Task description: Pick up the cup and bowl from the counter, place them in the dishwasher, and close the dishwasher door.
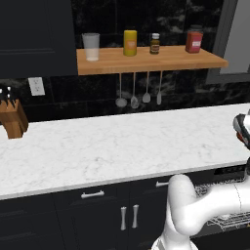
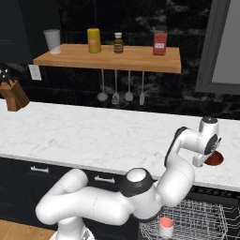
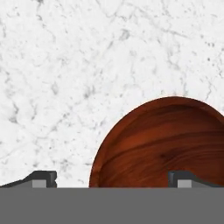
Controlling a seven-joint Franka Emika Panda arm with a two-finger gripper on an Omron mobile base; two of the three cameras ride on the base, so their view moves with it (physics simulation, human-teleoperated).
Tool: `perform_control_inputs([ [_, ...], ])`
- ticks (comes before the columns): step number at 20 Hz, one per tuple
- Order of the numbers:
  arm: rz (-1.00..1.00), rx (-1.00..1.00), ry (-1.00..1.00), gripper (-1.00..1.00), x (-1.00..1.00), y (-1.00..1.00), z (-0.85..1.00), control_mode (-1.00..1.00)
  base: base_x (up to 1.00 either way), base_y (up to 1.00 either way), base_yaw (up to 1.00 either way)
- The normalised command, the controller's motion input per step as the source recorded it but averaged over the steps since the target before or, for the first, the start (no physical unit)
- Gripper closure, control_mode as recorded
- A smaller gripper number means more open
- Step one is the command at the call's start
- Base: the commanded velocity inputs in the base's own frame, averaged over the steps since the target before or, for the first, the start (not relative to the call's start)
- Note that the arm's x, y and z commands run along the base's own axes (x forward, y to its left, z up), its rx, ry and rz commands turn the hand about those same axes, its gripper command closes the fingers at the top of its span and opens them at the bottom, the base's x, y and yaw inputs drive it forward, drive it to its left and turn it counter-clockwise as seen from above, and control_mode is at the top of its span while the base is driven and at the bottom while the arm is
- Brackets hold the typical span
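— Gripper [image 3: 111, 179] state?
— Jaws spread wide, nothing between them. It hangs over the bowl [image 3: 164, 144], one fingertip over bare counter [image 3: 65, 65], the other over the bowl's inside.
— Where does the bowl sit?
— On the counter near its front edge, at the right end, above the dishwasher [image 2: 197, 218]; the hand hides part of it in the right base view.
— And the cup [image 2: 165, 227]?
— Upright in the wire rack of the dishwasher, whose door is open.

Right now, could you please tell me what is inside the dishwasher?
The cup stands upright on the wire rack of the open dishwasher. The arm covers the rack's left part.
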Motion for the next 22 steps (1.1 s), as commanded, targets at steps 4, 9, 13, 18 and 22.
perform_control_inputs([
  [4,0.02,0.00,-0.05,-1.00,0.16,-0.05,-0.27,-1.00,0.00,0.00,0.00],
  [9,0.01,0.00,-0.05,1.00,0.08,-0.05,-0.21,-1.00,0.00,0.00,0.00],
  [13,0.00,0.00,-0.02,1.00,0.14,0.00,-0.19,-1.00,0.00,0.00,0.00],
  [18,0.00,0.00,-0.04,1.00,0.04,0.00,-0.10,-1.00,0.00,0.00,0.00],
  [22,-0.01,0.00,-0.18,1.00,-0.77,0.16,0.05,-1.00,0.00,0.00,0.00],
])
